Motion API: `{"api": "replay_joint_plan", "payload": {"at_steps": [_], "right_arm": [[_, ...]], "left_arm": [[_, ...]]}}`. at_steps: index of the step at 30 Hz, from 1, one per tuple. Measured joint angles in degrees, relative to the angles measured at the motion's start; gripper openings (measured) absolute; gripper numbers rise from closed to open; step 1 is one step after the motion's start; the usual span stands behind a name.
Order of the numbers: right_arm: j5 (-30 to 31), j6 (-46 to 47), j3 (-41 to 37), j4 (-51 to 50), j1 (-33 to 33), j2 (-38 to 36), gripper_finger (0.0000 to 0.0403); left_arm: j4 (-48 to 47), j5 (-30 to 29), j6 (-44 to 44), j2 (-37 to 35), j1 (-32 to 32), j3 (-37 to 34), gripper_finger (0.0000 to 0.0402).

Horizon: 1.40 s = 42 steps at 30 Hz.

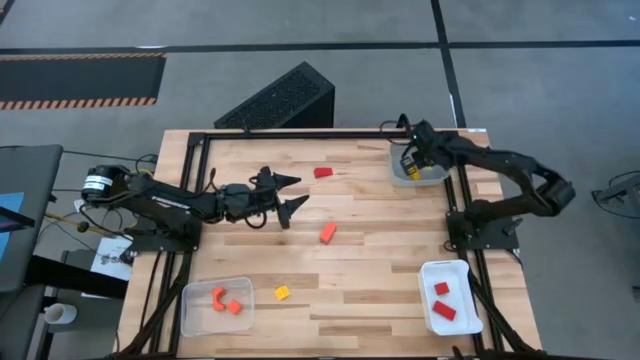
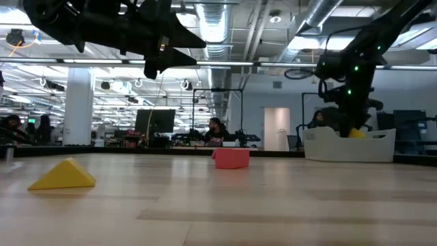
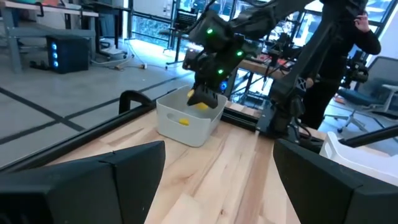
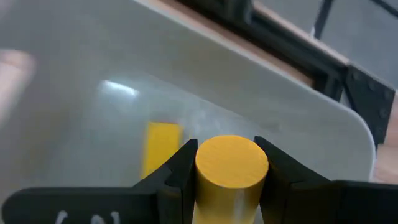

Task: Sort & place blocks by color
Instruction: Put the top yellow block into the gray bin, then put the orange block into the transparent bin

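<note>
Two grippers up: right gripper point(image 4: 230, 180) clamps a yellow cylinder point(image 4: 231, 167) over the far-right tray point(image 1: 405, 176), a yellow block point(image 4: 160, 155) already inside. Left gripper point(image 1: 290, 195) hangs wide, empty, mid-table. Red block point(image 1: 323, 172), orange block point(image 1: 328, 232), yellow wedge point(image 1: 282, 293) loose on table point(image 1: 380, 290).

1. Two matte black, six-joint arms of blocky links.
2. The left arm's two-finger gripper point(image 1: 289, 194) has pointed, wedge-shaped black fingers.
3. The right arm's wrist carries small green lights.
4. A white-silver, labelled band sits at the left arm's elbow.
</note>
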Motion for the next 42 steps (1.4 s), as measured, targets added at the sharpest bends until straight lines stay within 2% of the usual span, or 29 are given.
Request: {"api": "replay_joint_plan", "payload": {"at_steps": [9,13,19,24,30,33,38,42], "right_arm": [[-1.4,0.0,2.7,-1.6,-1.9,9.5,0.0138],[-1.3,-0.1,3.3,-2.7,-1.5,13.3,0.0166],[-0.7,-0.5,4.0,-3.1,0.4,13.9,0.0217],[-0.7,-0.3,4.9,-6.5,2.0,10.3,0.0242],[-0.7,0.9,5.0,-7.0,5.5,1.7,0.0240],[-0.7,1.0,5.0,-6.4,9.5,-3.3,0.0235],[-0.5,-0.2,5.0,-4.9,17.6,-12.0,0.0225],[-0.2,0.4,5.0,-4.8,24.6,-18.3,0.0220]], "left_arm": [[-0.3,0.0,0.4,0.0,0.0,0.0,0.0288],[-0.6,0.0,0.4,0.0,-0.2,0.0,0.0288],[-2.1,0.0,-0.5,0.0,-0.3,0.0,0.0288],[-3.5,0.0,-0.9,0.0,-0.3,0.0,0.0288],[-4.4,0.0,-1.4,0.0,-0.3,0.0,0.0288],[-5.6,0.0,-2.7,0.0,-0.3,0.0,0.0288],[-7.2,4.2,-4.2,0.0,-0.3,0.0,0.0288],[-8.1,3.9,-5.0,0.0,-0.7,0.0,0.0288]]}}
